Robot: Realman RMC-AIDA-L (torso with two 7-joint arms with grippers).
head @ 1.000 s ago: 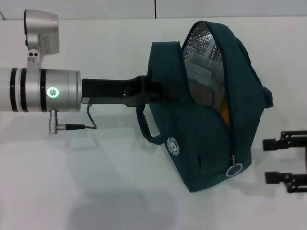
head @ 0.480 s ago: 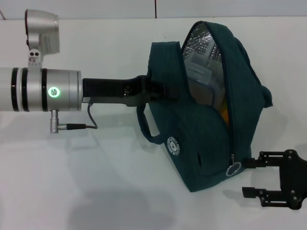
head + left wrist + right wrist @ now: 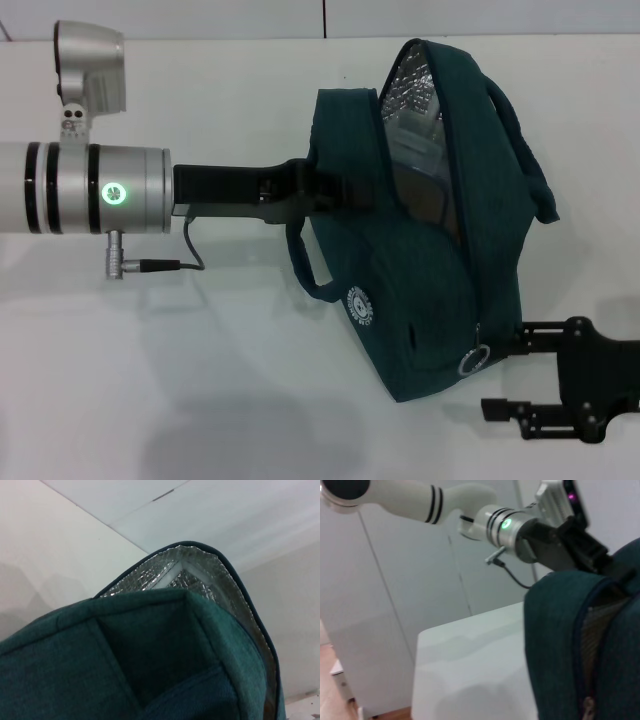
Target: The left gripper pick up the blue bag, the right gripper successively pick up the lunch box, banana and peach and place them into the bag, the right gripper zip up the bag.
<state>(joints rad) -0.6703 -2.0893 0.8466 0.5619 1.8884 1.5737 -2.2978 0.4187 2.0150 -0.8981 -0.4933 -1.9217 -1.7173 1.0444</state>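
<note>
Left hand gripping blue bag, right hand wide by zip pull, foil lining in left wrist view

Blue bag — matt woven cloth, slightly coarse; crinkled silver foil lining, shiny; metal ring zip pull. Left gripper — matt black plastic on a brushed silver metal cylinder. Right gripper — matt black fingers. Counter — smooth white, faint sheen.
</note>
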